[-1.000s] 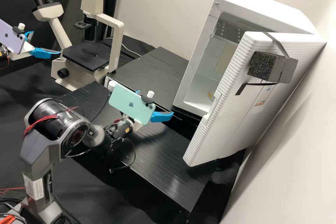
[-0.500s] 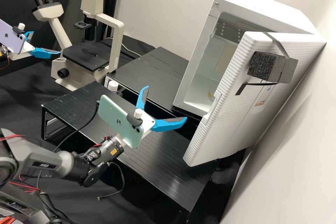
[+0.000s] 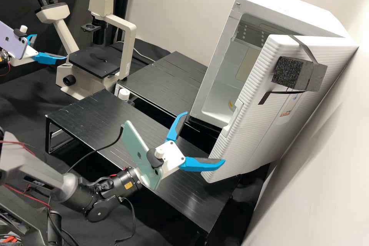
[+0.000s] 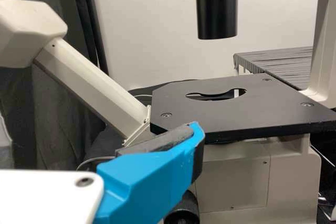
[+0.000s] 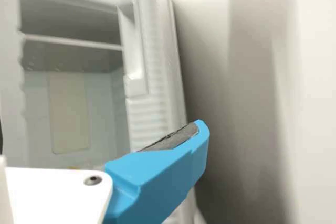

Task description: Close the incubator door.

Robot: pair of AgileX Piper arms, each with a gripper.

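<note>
The white incubator (image 3: 215,92) stands with its door (image 3: 265,123) swung wide open towards the wall, its inside exposed. At the door's lower free edge in the high view is my right gripper (image 3: 206,137), fingers spread and holding nothing; one fingertip overlaps that edge, and whether it touches I cannot tell. In the right wrist view, a finger of my right gripper (image 5: 157,177) lies in front of the ribbed door edge (image 5: 152,119), below the recessed handle (image 5: 134,51). My left gripper (image 3: 51,46) is open beside the microscope; in the left wrist view, my left gripper (image 4: 152,177) shows one finger.
A cream microscope (image 3: 127,46) with a black stage stands at the back left. Low black racks (image 3: 100,119) lie between it and the incubator. Grey foam (image 3: 294,73) is strapped to the door. The wall (image 3: 326,169) rises close beside the door.
The right arm has turned its wrist and brought its gripper forward, then right to the door's lower edge. Both its fingers now show clearly. The door and the left arm look unmoved.
</note>
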